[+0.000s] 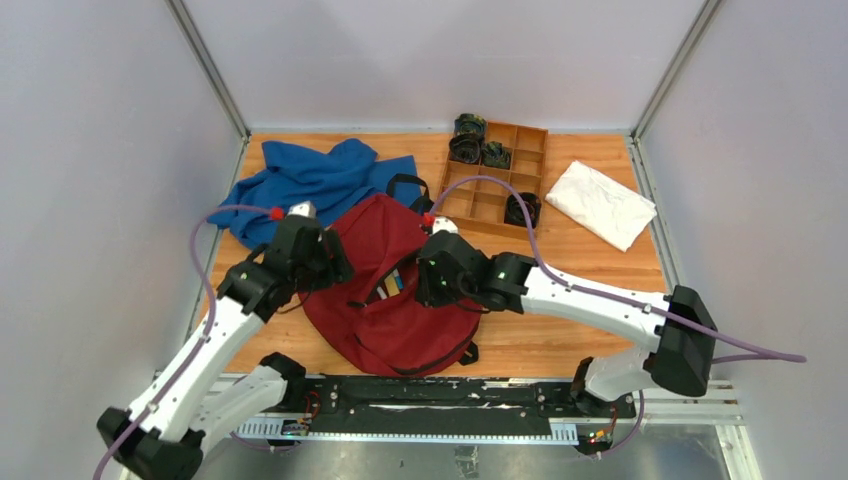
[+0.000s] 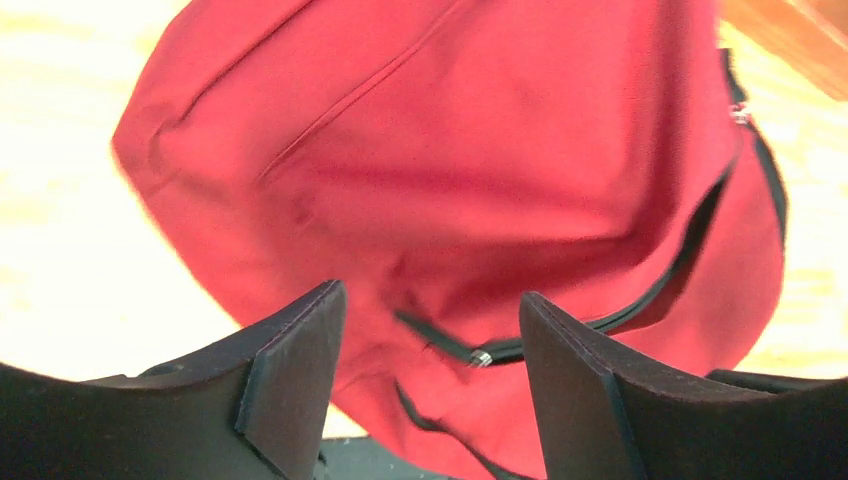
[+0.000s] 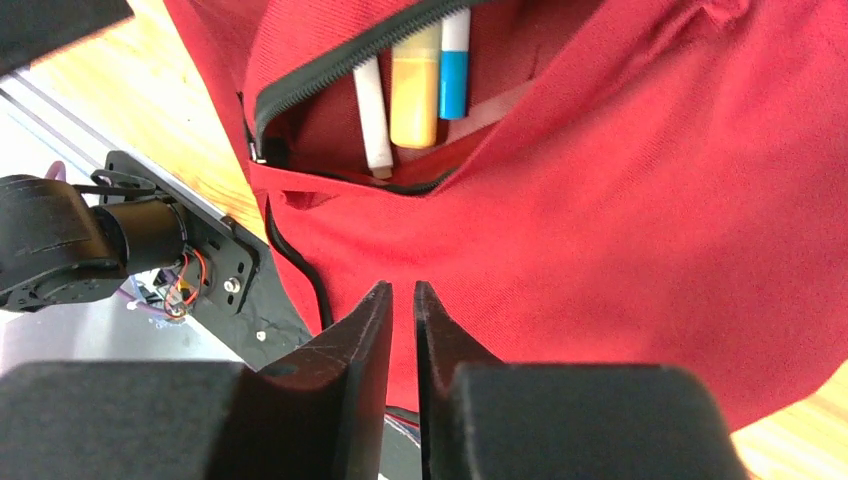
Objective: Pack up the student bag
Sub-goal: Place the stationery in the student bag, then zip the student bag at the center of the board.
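The student bag (image 1: 420, 325) is a dark red backpack lying in the middle of the table. Its front pocket is unzipped, and a white marker (image 3: 372, 115), a yellow one (image 3: 415, 95) and a blue one (image 3: 453, 75) stick out of it; they also show in the top view (image 1: 392, 285). My left gripper (image 1: 335, 268) is open and empty over the bag's left side, its jaws (image 2: 430, 292) straddling a black zipper with a metal pull (image 2: 481, 358). My right gripper (image 1: 425, 275) hovers over the bag beside the pocket, jaws (image 3: 402, 287) nearly together with nothing between them.
A blue cloth garment (image 1: 310, 180) lies behind the bag at the left. A wooden divided tray (image 1: 530, 150) with several dark items stands at the back. A white folded cloth (image 1: 600, 203) lies at the back right. The black base rail (image 1: 430, 395) runs along the near edge.
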